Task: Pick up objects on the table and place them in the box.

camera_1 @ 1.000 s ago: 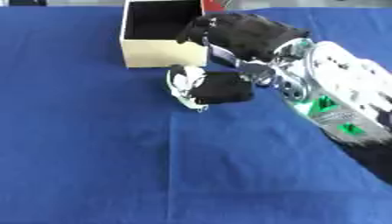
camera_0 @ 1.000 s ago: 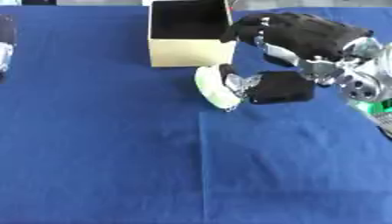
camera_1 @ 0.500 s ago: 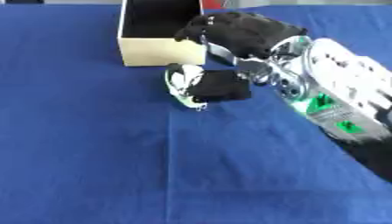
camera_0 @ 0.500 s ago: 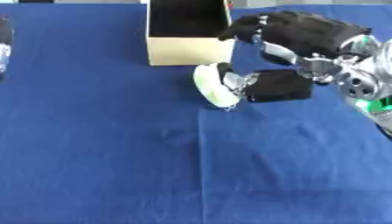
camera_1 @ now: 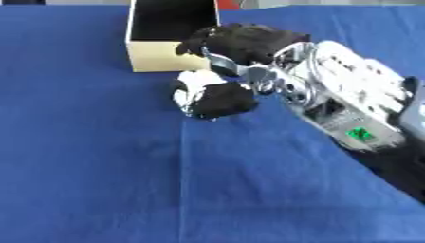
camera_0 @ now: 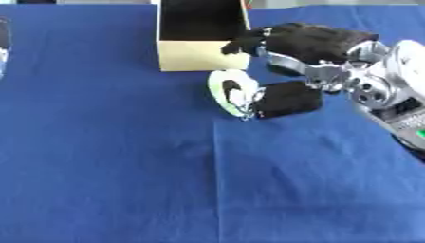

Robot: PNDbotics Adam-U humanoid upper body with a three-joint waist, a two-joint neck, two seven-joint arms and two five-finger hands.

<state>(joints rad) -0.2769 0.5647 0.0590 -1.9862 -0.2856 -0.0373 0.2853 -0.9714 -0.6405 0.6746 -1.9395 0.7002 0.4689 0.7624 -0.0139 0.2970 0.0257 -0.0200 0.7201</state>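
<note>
Right robot hand [camera_1: 236,71] reaches for a white object [camera_1: 190,90] (beside the box [camera_1: 153,59]).

box [camera_0: 202,60] at the table's [camera_0: 108,156] far edge, small object [camera_0: 229,91] just before it, right hand [camera_0: 291,97] apparently touching the object's right side

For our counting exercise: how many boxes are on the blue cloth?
1: the box stands at the table's far edge, just behind the right hand and the white object it reaches for.
</note>
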